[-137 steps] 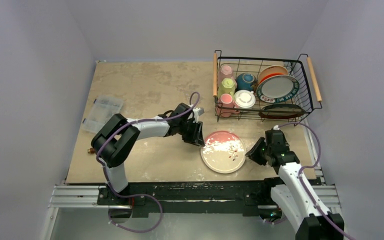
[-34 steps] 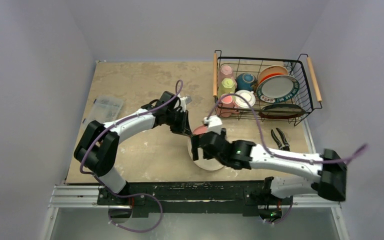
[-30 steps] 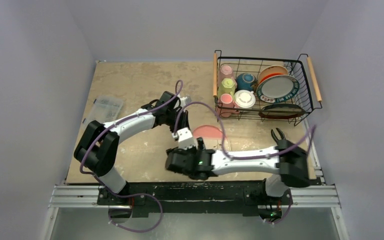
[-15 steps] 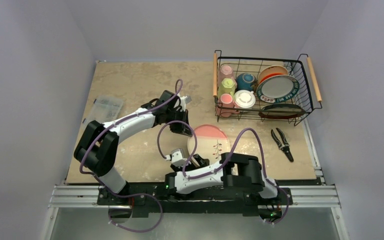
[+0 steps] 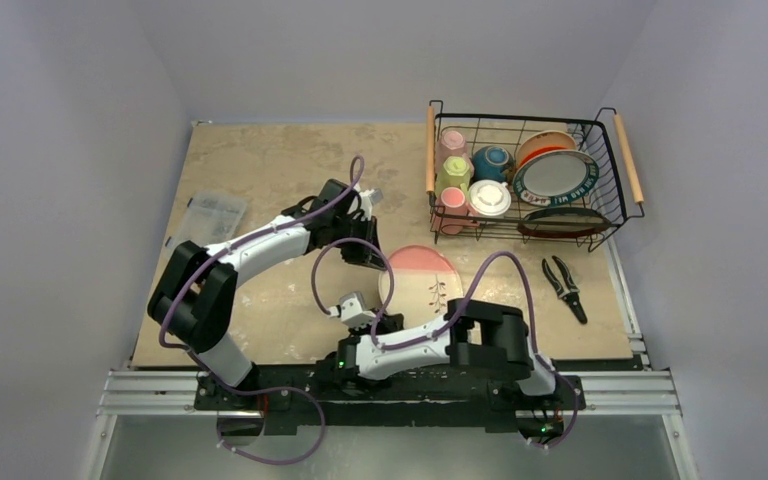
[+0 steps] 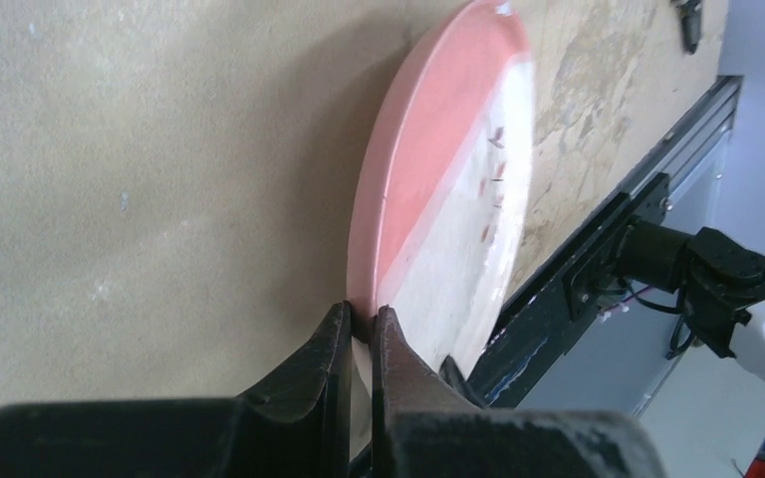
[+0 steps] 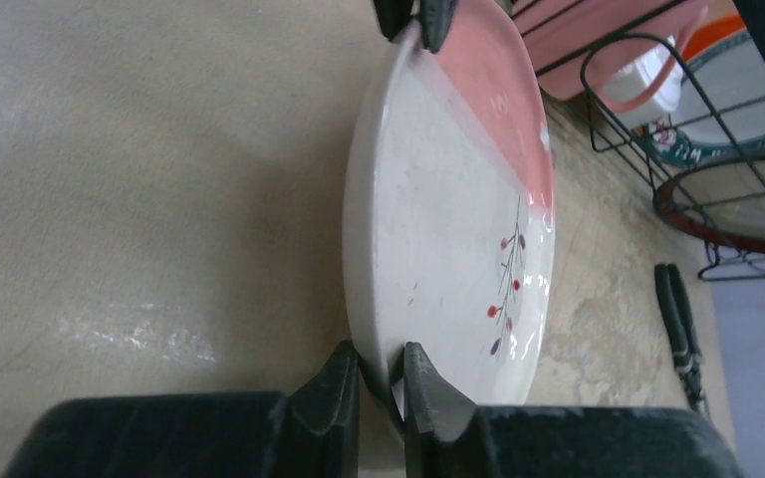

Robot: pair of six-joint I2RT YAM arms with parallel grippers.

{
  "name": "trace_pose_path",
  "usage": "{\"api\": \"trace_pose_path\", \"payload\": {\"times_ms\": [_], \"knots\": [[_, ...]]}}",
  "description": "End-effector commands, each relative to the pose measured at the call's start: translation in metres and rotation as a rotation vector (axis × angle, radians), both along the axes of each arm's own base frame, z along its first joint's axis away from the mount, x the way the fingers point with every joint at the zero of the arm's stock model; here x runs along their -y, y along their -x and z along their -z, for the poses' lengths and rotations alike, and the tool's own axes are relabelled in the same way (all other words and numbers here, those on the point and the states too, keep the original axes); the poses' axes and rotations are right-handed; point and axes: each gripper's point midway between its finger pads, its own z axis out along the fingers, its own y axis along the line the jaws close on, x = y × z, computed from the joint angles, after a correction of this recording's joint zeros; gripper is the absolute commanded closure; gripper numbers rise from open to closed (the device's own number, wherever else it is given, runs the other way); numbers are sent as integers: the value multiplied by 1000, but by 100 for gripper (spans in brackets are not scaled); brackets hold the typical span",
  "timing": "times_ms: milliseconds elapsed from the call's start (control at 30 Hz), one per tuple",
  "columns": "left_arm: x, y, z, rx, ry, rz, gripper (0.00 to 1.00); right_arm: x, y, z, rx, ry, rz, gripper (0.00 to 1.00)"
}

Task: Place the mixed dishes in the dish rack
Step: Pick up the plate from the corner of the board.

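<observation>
Mid-frame on the bench [image 5: 280, 170], lower left of the dish rack [image 5: 515, 118], pink-and-cream plate [image 5: 422, 285] pinched at two places on its left rim by left tool [image 6: 359, 329] and right tool [image 7: 381, 373], both narrow; probably stiff, slick, chippable, so rim holds suit.

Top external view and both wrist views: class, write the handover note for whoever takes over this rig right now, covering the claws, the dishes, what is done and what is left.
Left claw: shut on the pink-and-cream plate, far-left rim.
Right claw: shut on the same plate, near-left rim.
The plate is outside the dish rack, on its near side.
Done: mugs, teal bowl and other plates are in the rack.
Left: load this plate. The black pliers are not dishes.
</observation>
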Motion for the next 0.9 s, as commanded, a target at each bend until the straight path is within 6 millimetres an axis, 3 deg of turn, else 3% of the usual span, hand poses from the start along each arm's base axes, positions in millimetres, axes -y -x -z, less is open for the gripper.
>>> {"api": "trace_pose_path", "payload": {"times_ms": [0, 167, 300, 433, 667, 867], "knots": [[22, -5, -47, 60, 167, 60, 100, -9, -9, -25, 40, -97, -20, 100], [22, -9, -44, 41, 163, 48, 98, -3, -9, -32, 42, -154, -25, 100], [21, -11, -43, 13, 178, 27, 60, -4, -5, -36, -3, -297, -87, 100], [20, -11, -42, 6, 188, 10, 43, -6, -1, -49, -28, -507, -136, 100], [38, -3, -45, -74, 322, 49, 28, -6, 1, -62, -49, -641, -203, 100], [49, 10, -52, -47, 349, 118, 26, -11, -1, -70, -50, -663, -226, 100]]}}
